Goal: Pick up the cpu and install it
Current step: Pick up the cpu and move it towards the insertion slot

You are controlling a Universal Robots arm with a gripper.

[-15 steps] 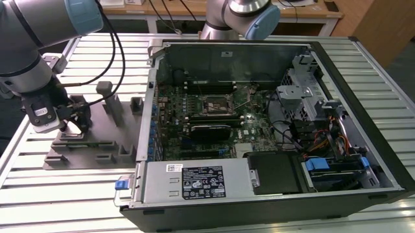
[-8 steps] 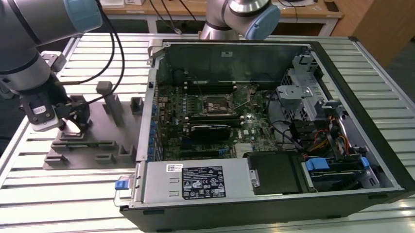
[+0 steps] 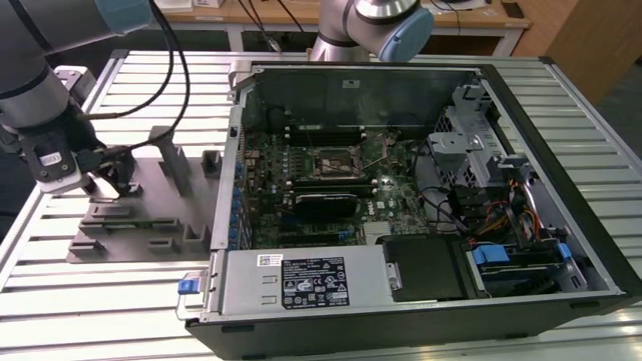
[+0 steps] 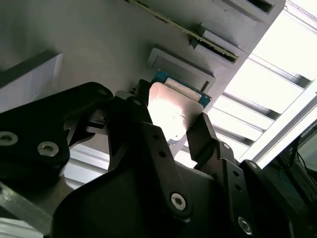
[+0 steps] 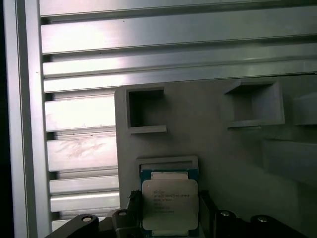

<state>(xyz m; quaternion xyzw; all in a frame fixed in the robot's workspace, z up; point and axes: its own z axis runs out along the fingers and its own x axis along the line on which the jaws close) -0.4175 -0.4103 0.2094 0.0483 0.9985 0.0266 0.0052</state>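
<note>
pincer (image 4: 166, 119) pinching the cpu (image 5: 170, 201) by two opposite edges at its pocket near the edge of the grey tray (image 5: 208, 129), likely light, stiff, slick-topped, fragile underneath, so edge grip only.

Slatted metal table (image 3: 101, 301), 1 grey tray (image 3: 150, 199) on it, 1 open computer case (image 3: 401, 331) just beside.

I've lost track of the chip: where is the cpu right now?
In both wrist views the cpu is clamped in the gripper at the grey tray, which lies on the exterior view's left, beside the computer case.
</note>
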